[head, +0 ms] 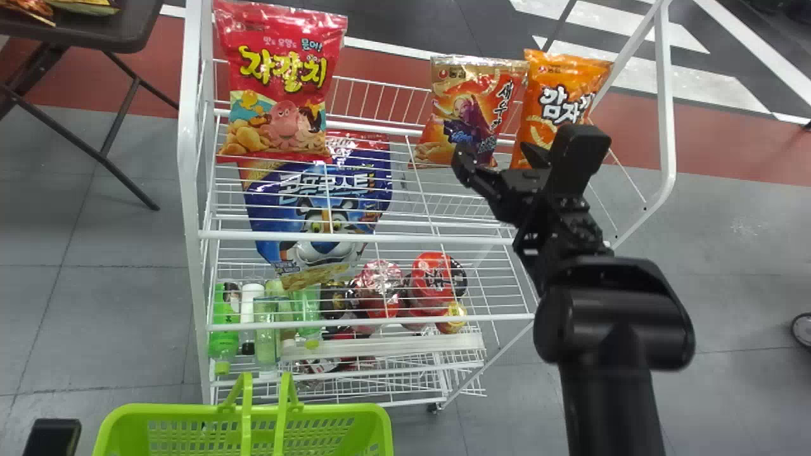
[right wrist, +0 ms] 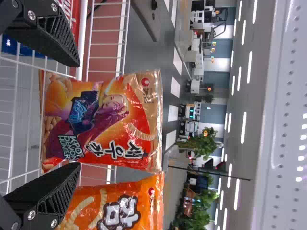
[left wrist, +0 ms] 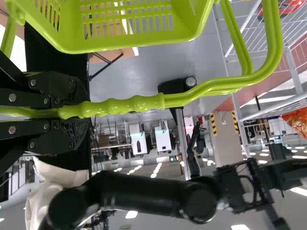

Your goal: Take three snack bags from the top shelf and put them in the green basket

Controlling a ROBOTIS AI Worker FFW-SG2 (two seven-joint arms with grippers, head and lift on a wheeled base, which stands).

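Orange foil on the chips bag [head: 557, 101] at the right end of the white wire rack [head: 189, 158]; gold-and-orange bag [head: 472, 107] just beside it, toward the rack's middle; red bag [head: 279, 82] at the rack's left end. All three upright on the rack's top shelf [head: 412, 239]. Blue cereal bag [head: 317, 221] seen through the wires, below that shelf.

Right gripper [right wrist: 79, 115]: fingers spread, nothing pinched, at the robot's side of the rack, facing the gold-and-orange bag. Contact can't be told. Left gripper [left wrist: 88, 112]: closed round the handle [left wrist: 139, 104] of the green basket [head: 323, 411], held near the rack's lower left front.

Judgement: first pick being lined up, all three bags left to move. Next, a straight push in, then a squeeze.

Risks. Span looks hardly wider than the bag; a small sideways error would drive a fingertip into its edge and tip it back against the rack's rear wires. Right-hand finger sits by the seam between the two neighbours: could snag the orange one and drag it along. Slick, puffed foil may slide out if only the face is nipped. Going in low, fingers might foul the shelf wires. Later, a swinging bag could clip the upright basket handle.
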